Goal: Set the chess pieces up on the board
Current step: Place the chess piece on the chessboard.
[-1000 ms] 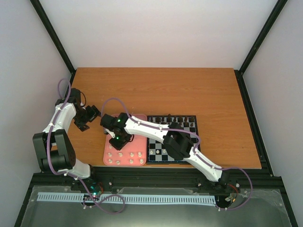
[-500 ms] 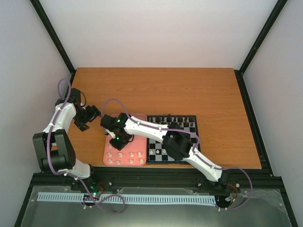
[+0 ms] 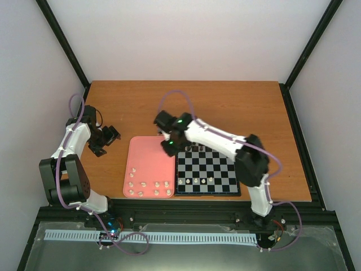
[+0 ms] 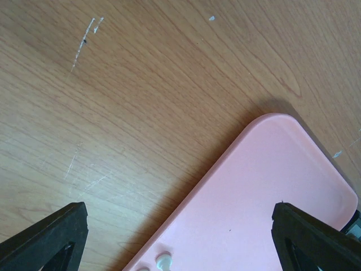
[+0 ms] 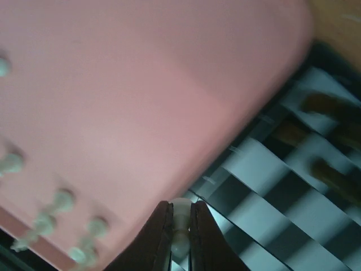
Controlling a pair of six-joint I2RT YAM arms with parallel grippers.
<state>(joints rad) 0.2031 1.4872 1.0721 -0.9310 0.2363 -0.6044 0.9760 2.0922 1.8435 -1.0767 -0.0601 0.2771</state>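
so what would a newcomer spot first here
The right jaws, pinched shut on a tiny cream-white chess piece, hang over the seam between the plain pink rectangular tray and the small black-and-pale checkered chessboard. More cream-white pieces cluster along the tray's near edge.

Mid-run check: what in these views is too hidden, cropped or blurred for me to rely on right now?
- Right wrist: type of the held chess piece; motion blur, and the fingers of the right gripper cover its sides.
- Top view: part of the board along its far row; the right arm overhangs it.
- Left wrist: most chess pieces on the pink tray; the bottom edge cuts them off.
- Top view: each piece's type; too small.
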